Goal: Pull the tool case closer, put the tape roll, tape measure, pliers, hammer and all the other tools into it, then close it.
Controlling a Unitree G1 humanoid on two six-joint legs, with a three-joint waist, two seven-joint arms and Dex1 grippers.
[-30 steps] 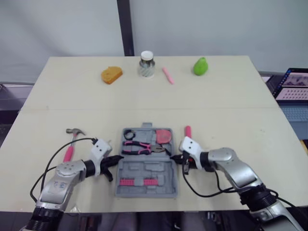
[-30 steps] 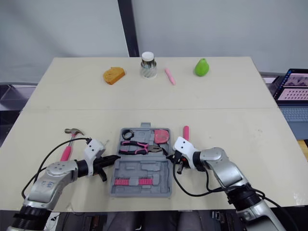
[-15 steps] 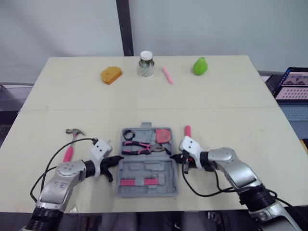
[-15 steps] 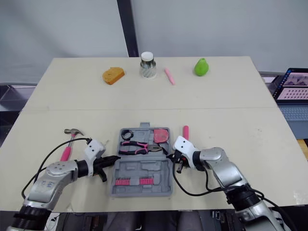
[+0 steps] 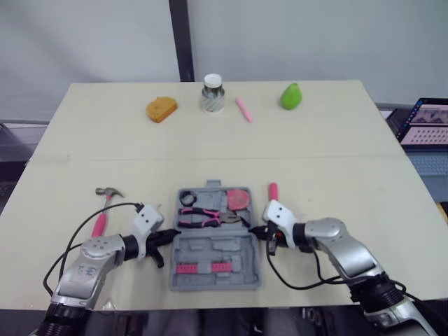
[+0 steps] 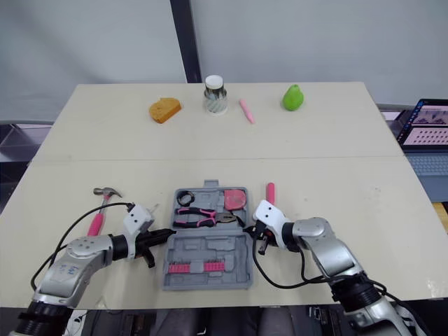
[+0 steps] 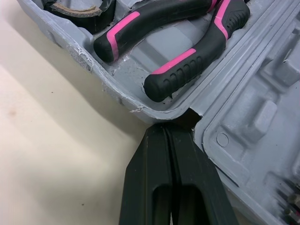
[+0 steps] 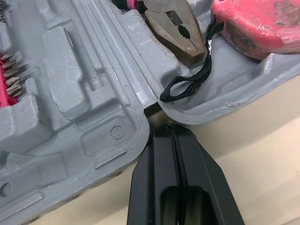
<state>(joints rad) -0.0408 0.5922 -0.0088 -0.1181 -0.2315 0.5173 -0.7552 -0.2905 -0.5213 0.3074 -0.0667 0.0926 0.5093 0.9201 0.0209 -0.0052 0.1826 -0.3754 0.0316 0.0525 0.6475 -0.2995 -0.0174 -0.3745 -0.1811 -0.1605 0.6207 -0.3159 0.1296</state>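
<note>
Two halves of a grey tool case (image 5: 217,245) are lying open and flat at the near middle of a pale table (image 5: 336,140). The far half is holding a black tape roll (image 5: 187,198) at its left corner, black and pink pliers (image 5: 206,217) across the middle, and a pink tape measure (image 5: 240,198) at its right corner. The near half is holding a pink strip of bits (image 5: 203,266).

The left gripper (image 5: 168,236) is held low above the table at the left side of the case. Its black fingers (image 7: 150,154) are pressed tightly together, with the tips touching the notch where the two halves meet. The right gripper (image 5: 255,229) is mirroring it on the right side, its fingers (image 8: 161,150) also clenched together, with the tips touching the hinge notch there. Neither is grasping anything.

A hammer (image 5: 103,210) with a pink handle is lying on the table to the left of the case, apart from it. A pink-handled tool (image 5: 273,191) is lying just right of the case, beyond the right gripper.

Along the far edge of the table, from left to right, are sitting an orange object (image 5: 162,108), a jar (image 5: 213,93) with a white lid, a pink marker (image 5: 243,110) and a green pear-shaped object (image 5: 291,96). A laptop (image 5: 428,126) is showing off the table to the right.
</note>
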